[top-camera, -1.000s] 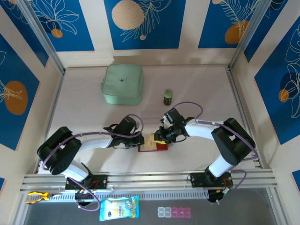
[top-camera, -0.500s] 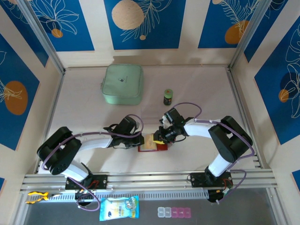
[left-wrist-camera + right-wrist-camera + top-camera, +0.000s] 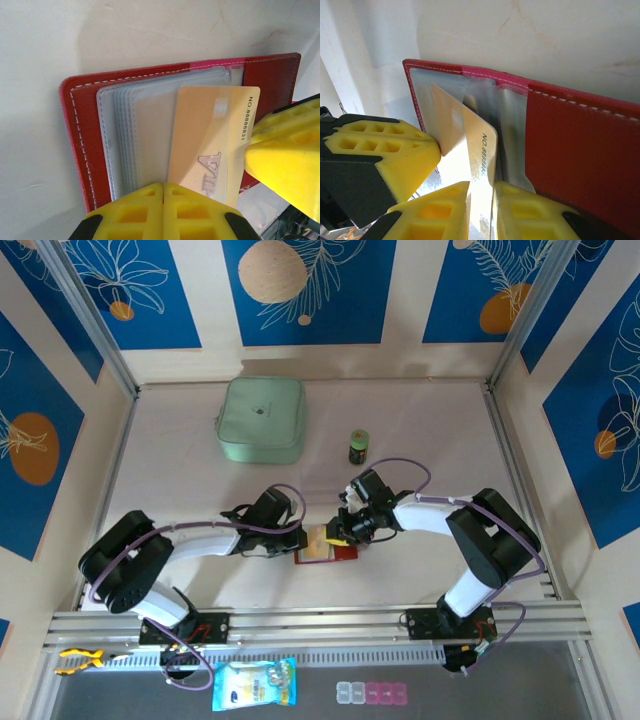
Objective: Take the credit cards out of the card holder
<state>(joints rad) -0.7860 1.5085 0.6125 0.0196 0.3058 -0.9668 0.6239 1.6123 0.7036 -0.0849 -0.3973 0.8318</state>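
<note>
Now: card extraction

R gripper (image 3: 480,205) is closing around orange-tan thin plastic credit card (image 3: 205,135), partly out of clear pockets (image 3: 125,135). On pale table (image 3: 50,40) lies red leather-like folding card holder (image 3: 80,130), open; L gripper (image 3: 163,200) fingers closed, pressing it. Pull flat along pocket w/o twisting; pin holder firmly.

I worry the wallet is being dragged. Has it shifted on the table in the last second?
No. The wallet lies at the same spot on the near-left side of the small jar, as far from it as before.
</note>
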